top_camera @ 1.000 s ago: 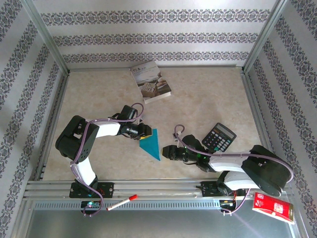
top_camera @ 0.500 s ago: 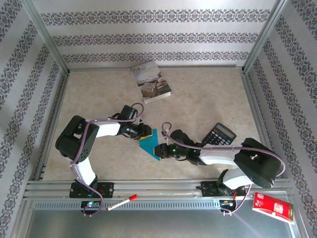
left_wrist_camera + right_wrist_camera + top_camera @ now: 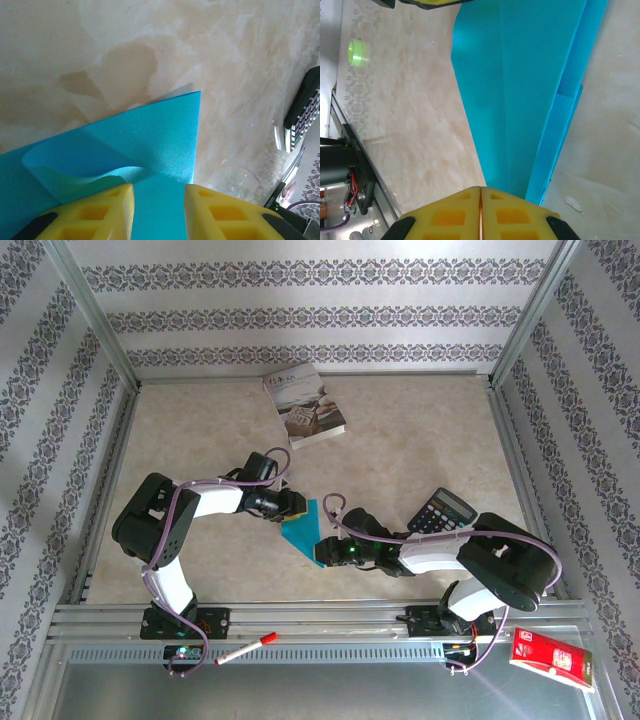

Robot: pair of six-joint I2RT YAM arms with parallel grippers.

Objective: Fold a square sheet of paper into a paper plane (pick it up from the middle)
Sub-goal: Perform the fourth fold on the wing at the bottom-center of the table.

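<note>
Grey floral-striped wallpaper and an aluminium frame close in a pale marbled worktop [image 3: 420, 440].

The right claw [image 3: 480, 207] has its yellow fingers pressed together with no gap, right at the narrow end of the teal-blue paper plane [image 3: 520, 85]. The paper's tip runs under the fingertips, and I cannot tell whether any of it is pinched or merely pressed down. The left claw [image 3: 159, 212] stands partly open over the opposite, wider end. Paper shows through the gap, and a loose flap curls up beside one finger. The gap is too wide for a grip on a thin sheet, so it seems to be steadying the paper, not holding it.

The plane lies flat between the two claws, a little toward the near edge from the worktop's middle. It is already narrowed to a layered point with long creases.

My judgement is that a wing fold is being flattened. The next move calls for the closed right claw to run along the crease while the left pins the paper, since the thin sheet could slide or spring back on the smooth surface.

A grey-white book [image 3: 304, 405] lies by the far edge and a calculator [image 3: 441, 517] toward the right edge. A red marker [image 3: 246, 648] rests on the near rail, and a red packet [image 3: 545, 655] sits past the near right corner. No print on any of them is legible.
</note>
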